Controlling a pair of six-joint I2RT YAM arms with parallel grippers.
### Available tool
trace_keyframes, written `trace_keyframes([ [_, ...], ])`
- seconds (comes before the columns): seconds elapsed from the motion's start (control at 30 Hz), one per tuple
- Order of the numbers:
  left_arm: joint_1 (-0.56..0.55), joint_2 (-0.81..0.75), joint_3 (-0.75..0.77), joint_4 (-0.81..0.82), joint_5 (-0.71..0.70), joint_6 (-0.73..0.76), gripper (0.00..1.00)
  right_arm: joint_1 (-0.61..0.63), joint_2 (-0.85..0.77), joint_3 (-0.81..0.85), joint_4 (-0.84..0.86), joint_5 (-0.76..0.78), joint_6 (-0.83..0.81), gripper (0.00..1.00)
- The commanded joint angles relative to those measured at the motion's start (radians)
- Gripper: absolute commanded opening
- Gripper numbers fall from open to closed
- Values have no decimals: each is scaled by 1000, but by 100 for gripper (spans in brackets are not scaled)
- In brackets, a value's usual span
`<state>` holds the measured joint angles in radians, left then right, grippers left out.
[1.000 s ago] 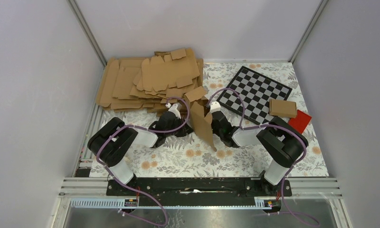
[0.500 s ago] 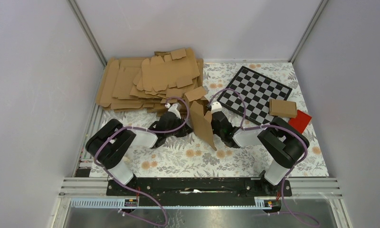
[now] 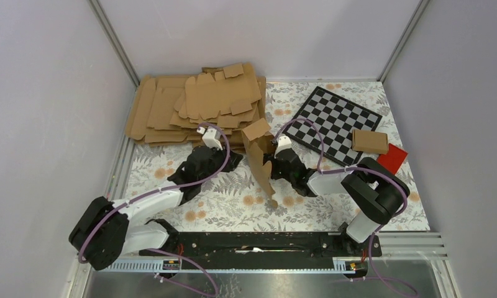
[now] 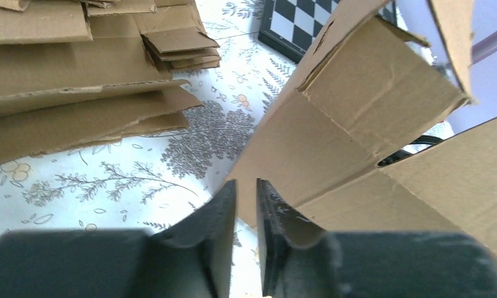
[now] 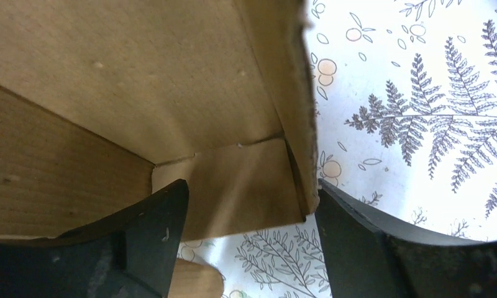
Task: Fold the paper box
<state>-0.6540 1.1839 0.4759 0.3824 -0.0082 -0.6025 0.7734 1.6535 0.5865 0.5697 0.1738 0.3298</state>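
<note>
At the right end effector (image 5: 252, 186), an ungripped, part-folded paper box (image 3: 260, 162).

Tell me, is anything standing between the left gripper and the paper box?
Nothing visible does. The left gripper faces the paper box, with only tablecloth between them. The cardboard stack lies off to the side, not in the path.

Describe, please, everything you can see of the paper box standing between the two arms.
The paper box is a plain brown corrugated-card blank, partly folded, with creased panels and loose flaps. It stands nearly upright on the floral table cover, leaning slightly, one flap bent over at its top. The right gripper straddles one panel and is open, not holding it. The left gripper, shut, sits close beside it, holding nothing.
</note>
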Motion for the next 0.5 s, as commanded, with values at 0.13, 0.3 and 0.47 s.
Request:
trace_keyframes([
  [0.13,-2,-157,-13,-37,2,55,58,10,-71,-54,-6,-12,-3,94],
  [0.3,-3,-174,-3,-70,-6,55,62,9,-130,-60,-20,37,-51,98],
  [0.47,-3,-194,3,-74,4,36,62,10,-210,-61,-61,74,-65,99],
])
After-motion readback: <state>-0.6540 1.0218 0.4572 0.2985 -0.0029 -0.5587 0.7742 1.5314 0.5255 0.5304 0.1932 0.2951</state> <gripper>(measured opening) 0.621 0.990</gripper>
